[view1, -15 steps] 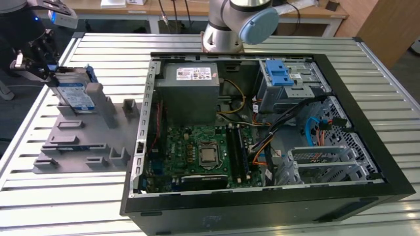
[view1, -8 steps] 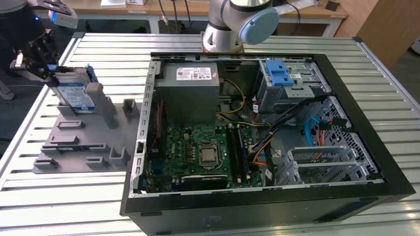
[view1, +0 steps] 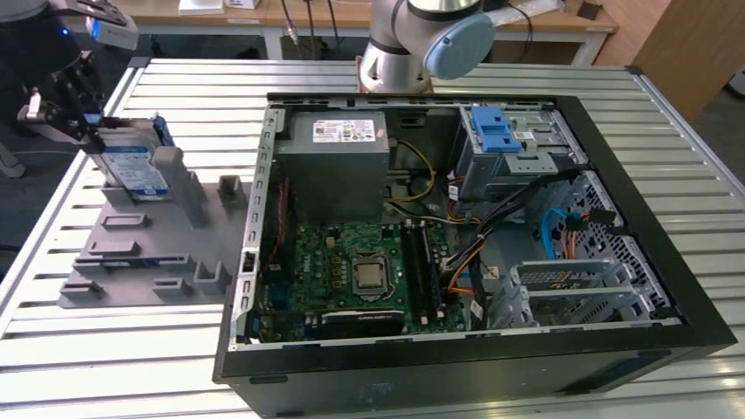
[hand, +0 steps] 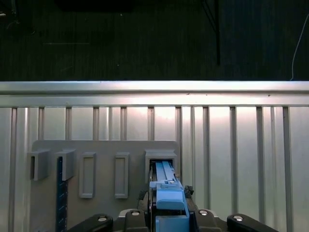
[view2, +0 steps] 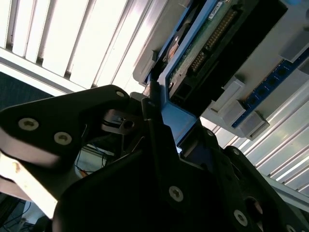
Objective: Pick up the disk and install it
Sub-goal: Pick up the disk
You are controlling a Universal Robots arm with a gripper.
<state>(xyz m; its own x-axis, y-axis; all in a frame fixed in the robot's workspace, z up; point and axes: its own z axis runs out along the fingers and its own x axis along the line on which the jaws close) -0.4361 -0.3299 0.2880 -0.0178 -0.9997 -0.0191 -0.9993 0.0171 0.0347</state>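
The disk point(view1: 132, 170) stands on edge at the exterior view's far left, a silver drive with a white-and-blue label in a blue carrier. Its lower end sits at a slot of the grey holder plate point(view1: 152, 262). My gripper point(view1: 84, 129) comes down on it from above and is shut on the carrier's upper edge. In the second wrist view the dark fingers point(view2: 145, 104) clamp the blue frame of the disk point(view2: 212, 43). In the first wrist view the disk point(hand: 166, 193) rises out of a holder point(hand: 101, 150) slot between my gripper point(hand: 166, 215) halves.
An open computer case point(view1: 652, 288) lies on the slatted metal table point(view1: 174, 78). Inside it are a grey metal box point(view1: 338, 166), a motherboard point(view1: 349, 271) and a grey cage with a blue latch point(view1: 501, 131). The arm's base point(view1: 402, 52) stands behind the case.
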